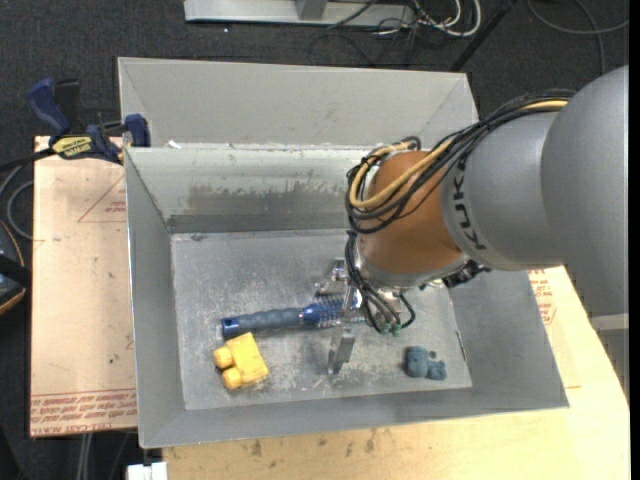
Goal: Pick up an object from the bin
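Lying w/ one end at tool (338, 324): blue rod (270, 320).

The only lettering that could be read stood on the grey arm (560, 188), on its casing just beside the orange cover (400, 223); dark capitals ran sideways there, giving the maker's name KUKA; the letters KUK showed plainly; the last letter, near the cables (420, 163), was hard to make out.
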`<state>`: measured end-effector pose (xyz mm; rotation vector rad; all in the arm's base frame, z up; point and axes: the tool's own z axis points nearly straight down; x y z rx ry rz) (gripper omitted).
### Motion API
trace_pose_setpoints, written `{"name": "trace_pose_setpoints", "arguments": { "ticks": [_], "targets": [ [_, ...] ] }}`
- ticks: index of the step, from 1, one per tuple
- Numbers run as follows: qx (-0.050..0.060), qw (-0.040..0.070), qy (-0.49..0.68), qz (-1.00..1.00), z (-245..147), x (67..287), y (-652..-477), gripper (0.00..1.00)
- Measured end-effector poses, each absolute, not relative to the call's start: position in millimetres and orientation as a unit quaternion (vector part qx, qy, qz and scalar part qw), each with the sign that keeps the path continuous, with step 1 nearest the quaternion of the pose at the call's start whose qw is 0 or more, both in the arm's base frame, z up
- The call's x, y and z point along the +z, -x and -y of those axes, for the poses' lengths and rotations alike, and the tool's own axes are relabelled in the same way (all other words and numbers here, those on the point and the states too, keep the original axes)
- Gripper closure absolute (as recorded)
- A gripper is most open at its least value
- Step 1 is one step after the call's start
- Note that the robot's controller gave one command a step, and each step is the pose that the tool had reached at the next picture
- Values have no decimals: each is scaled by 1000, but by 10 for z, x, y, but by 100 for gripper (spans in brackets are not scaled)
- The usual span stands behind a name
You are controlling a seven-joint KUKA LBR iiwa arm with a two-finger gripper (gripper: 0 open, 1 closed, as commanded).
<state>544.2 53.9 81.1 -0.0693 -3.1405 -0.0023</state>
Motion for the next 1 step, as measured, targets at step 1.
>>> {"name": "trace_pose_setpoints", "arguments": {
  "ticks": [1],
  "targets": [
    [-1,0,22,1000,-543,839,-5444,100]
  ]
}}
